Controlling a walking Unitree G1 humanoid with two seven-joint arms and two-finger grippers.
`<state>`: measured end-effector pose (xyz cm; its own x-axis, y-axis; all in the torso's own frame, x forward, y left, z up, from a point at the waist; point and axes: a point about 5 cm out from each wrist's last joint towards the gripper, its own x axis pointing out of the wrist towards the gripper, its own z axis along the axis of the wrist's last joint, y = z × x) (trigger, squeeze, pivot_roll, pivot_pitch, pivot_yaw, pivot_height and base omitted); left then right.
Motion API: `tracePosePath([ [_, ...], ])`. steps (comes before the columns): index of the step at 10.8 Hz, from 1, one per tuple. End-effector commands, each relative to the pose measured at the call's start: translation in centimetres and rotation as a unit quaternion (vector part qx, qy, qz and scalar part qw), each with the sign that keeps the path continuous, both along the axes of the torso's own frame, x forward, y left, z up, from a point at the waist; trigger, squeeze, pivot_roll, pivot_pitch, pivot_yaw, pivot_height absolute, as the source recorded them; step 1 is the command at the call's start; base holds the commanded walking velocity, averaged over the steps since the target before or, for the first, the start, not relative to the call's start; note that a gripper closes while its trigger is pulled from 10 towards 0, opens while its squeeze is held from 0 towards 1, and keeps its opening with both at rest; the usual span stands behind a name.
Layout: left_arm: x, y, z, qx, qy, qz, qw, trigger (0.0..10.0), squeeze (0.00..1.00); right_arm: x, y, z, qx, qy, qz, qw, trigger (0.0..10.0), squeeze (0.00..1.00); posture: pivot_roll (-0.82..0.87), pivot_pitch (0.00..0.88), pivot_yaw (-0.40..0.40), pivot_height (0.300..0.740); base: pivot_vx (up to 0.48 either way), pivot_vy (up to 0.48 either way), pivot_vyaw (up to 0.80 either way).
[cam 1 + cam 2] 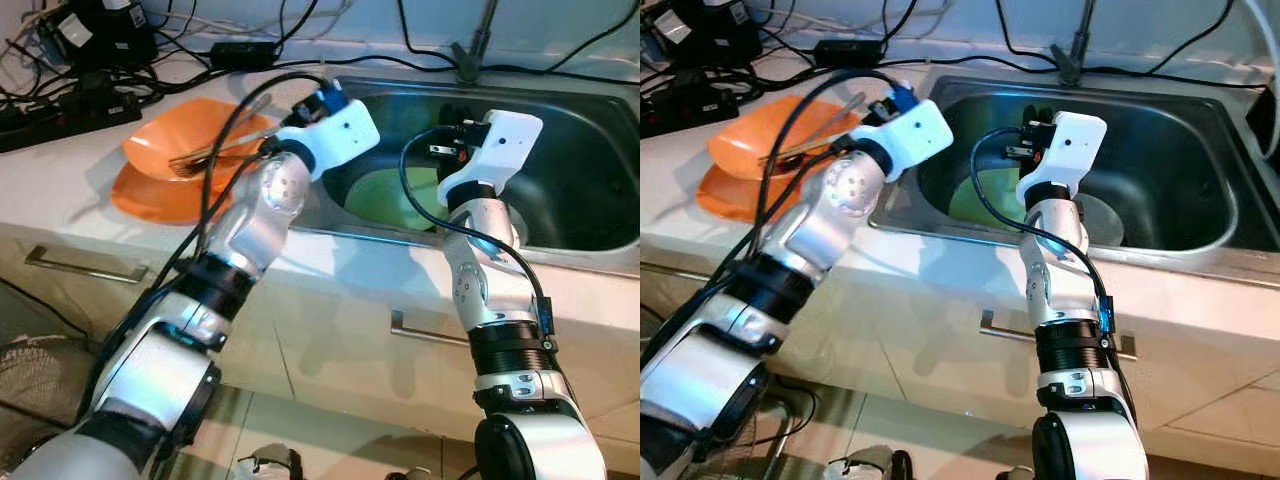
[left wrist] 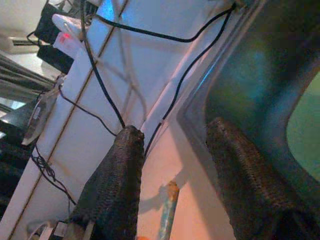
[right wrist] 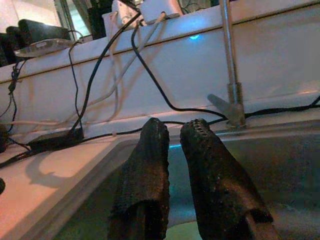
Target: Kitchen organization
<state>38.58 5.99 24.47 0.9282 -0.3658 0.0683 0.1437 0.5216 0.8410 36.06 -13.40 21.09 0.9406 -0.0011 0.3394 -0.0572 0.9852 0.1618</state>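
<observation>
Nearest: our right gripper point(image 3: 172, 150), fingers nearly together and empty, over the sink point(image 1: 560, 215). Below it a green plate point(image 1: 395, 195) lies in the basin. Left gripper point(image 2: 172, 142) spread and empty at the sink's edge. Farther left: orange plates point(image 1: 185, 165) with utensils point(image 1: 225, 145). Step, as we judge: reaching for dishes; next, descend and grasp.

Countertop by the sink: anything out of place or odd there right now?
Yes. Power strips and adapters with tangled black cables lie on the countertop right beside the sink, an odd spot for electrics. Utensils rest loosely across the stacked orange plates. A green plate lies in the sink.
</observation>
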Motion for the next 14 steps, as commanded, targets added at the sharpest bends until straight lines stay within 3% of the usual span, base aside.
tracePosePath([
  [1, 0.2, 0.0, 0.5, 0.006, -0.002, 0.004, 1.000, 10.0, 0.00, 0.2, 0.2, 0.5, 0.000, -0.007, 0.001, 1.000, 10.0, 0.00, 0.10, 0.067, 0.043, 0.740, 0.000, 0.000, 0.00],
  [5, 1.3, 1.3, 1.0, 0.029, 0.002, 0.059, 0.998, 10.0, 0.00, 0.3, 0.2, 0.5, 0.001, -0.005, 0.003, 1.000, 10.0, 0.00, 0.11, 0.082, 0.040, 0.740, 0.000, 0.000, 0.00],
  [10, 1.7, 3.0, -1.3, 0.034, 0.044, 0.085, 0.995, 10.0, 0.00, 0.0, 0.7, 0.3, 0.003, -0.007, 0.007, 1.000, 10.0, 0.00, 0.10, 0.046, 0.052, 0.740, 0.000, 0.000, 0.00],
  [14, 1.4, 1.9, -0.7, 0.016, 0.037, 0.048, 0.998, 10.0, 0.00, 0.1, 0.6, 0.7, 0.006, -0.014, 0.006, 1.000, 10.0, 0.00, 0.10, 0.047, 0.050, 0.740, 0.000, 0.000, 0.00],
])
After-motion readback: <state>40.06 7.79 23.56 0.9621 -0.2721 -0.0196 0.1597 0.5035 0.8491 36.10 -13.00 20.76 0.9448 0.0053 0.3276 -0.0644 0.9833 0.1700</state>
